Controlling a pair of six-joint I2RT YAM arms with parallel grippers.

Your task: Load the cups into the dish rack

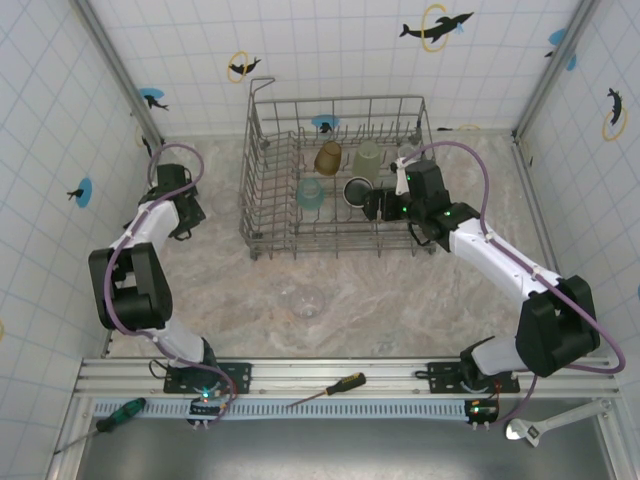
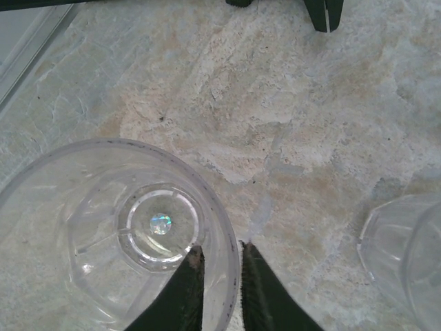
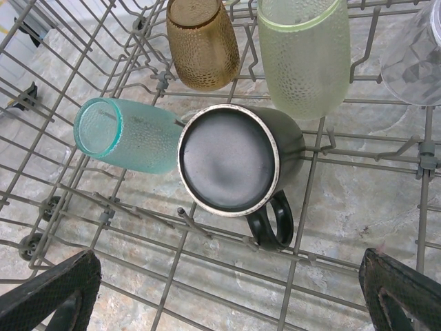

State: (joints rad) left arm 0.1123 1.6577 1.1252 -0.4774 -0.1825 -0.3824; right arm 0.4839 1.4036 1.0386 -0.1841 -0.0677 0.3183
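In the left wrist view my left gripper (image 2: 219,255) is closing on the wall of an upright clear cup (image 2: 96,234): one finger inside the rim, the other outside. A second clear cup (image 2: 406,255) stands at the right edge. From above, the left gripper (image 1: 185,212) is low near the left wall. My right gripper (image 3: 231,303) hangs open over the dish rack (image 3: 41,200), empty. Below it lie a dark mug (image 3: 234,158), a light blue cup (image 3: 131,134), an amber cup (image 3: 202,41), a pale green cup (image 3: 303,52) and a clear cup (image 3: 417,55).
The dish rack (image 1: 262,200) stands at the back centre of the table. Another clear cup (image 1: 303,300) stands on the table in front of it. A yellow-handled screwdriver (image 1: 330,388), a green one (image 1: 120,412) and a wrench (image 1: 540,425) lie along the near rail.
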